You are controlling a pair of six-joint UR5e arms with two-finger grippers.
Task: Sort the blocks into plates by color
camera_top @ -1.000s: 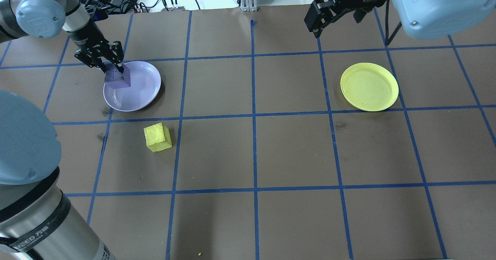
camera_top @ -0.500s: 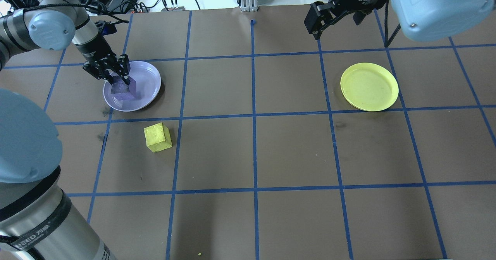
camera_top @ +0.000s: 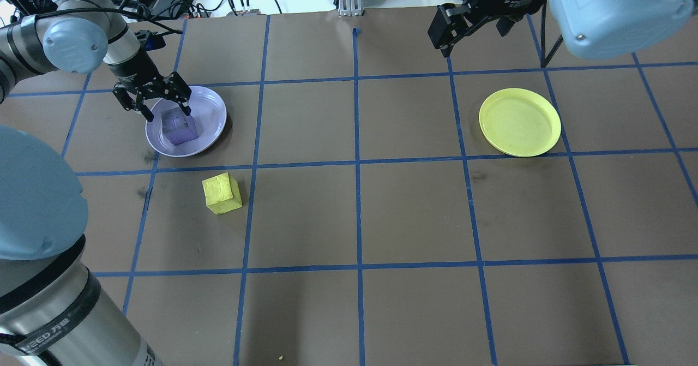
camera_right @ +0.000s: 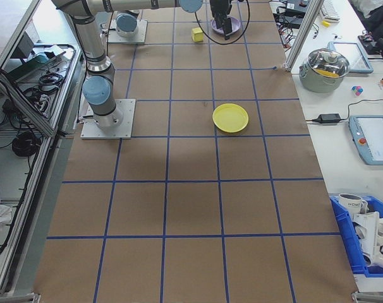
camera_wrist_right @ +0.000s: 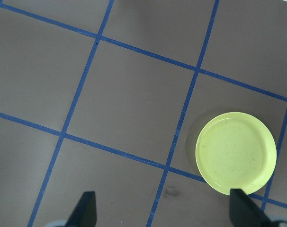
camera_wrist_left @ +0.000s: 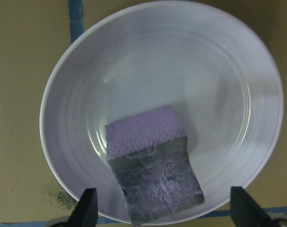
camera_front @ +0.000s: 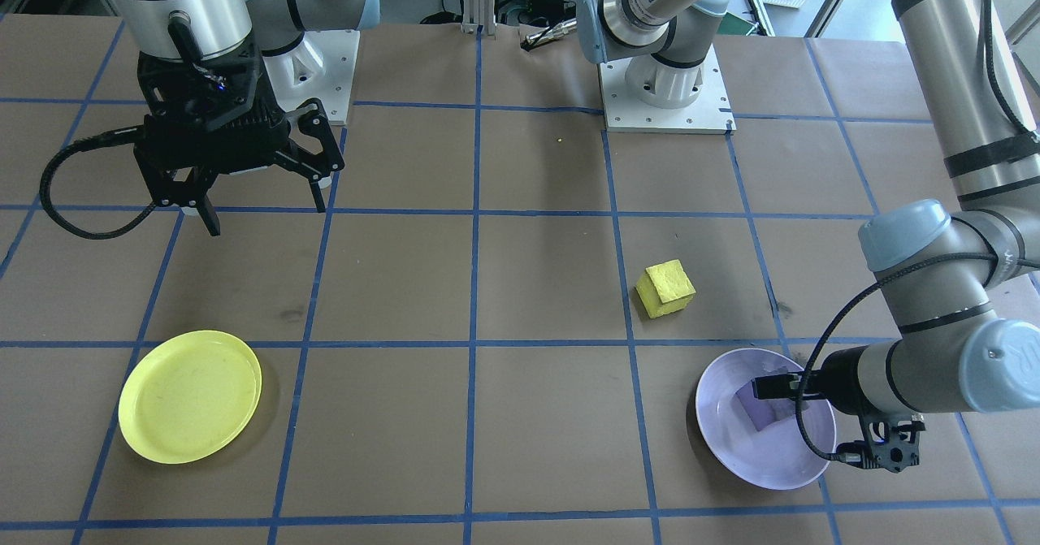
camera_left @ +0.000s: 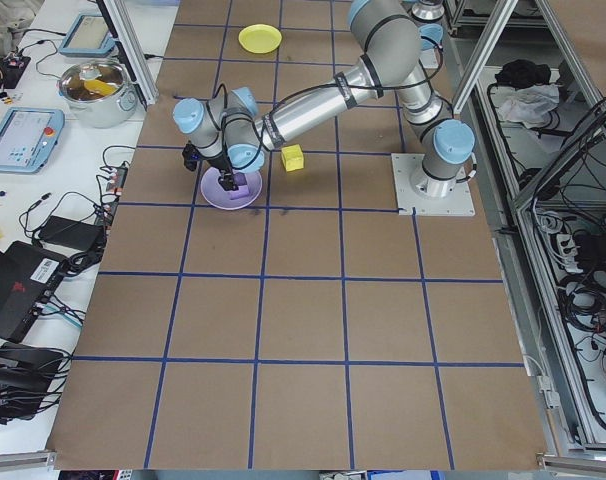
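As seen from the front-facing camera, two plates and two blocks are lying on the brown table [camera_front: 520, 285]: the lavender plate [camera_front: 731, 447] is holding the purple block [camera_front: 762, 408], the yellow plate [camera_front: 189, 396] is sitting well apart across the table, and the yellow block [camera_front: 665, 288] is resting on the paper near the lavender plate. The left gripper [camera_front: 772, 388] is reaching over that plate at the purple block; the right gripper [camera_front: 264, 204] is hanging high with its fingers spread wide, holding nothing.

Overhead, the count is repeating: the lavender plate [camera_top: 210, 120], yellow plate [camera_top: 519, 121], purple block [camera_top: 179, 127] and yellow block [camera_top: 221, 193]. The left gripper [camera_top: 166, 111] is standing with its fingers parted just above the purple block, not clamping it. The right gripper [camera_top: 444, 30] is hovering at the table's far edge.

From the left end, the purple block [camera_left: 240, 182] is sitting inside the lavender plate [camera_left: 215, 195], with the yellow block [camera_left: 292, 157] just beside and the yellow plate [camera_left: 260, 38] far off.

From the right end, the yellow plate [camera_right: 230, 117] is lying mid-table and the yellow block [camera_right: 196, 34] far away.

On the left wrist camera, the purple block [camera_wrist_left: 153, 163] is showing a chalky, pebbled face, tilted near the glossy lavender plate's [camera_wrist_left: 181, 56] rim, between two separated fingertips [camera_wrist_left: 88, 208].

On the right wrist camera, the yellow plate [camera_wrist_right: 236, 152] is showing a raised rim.
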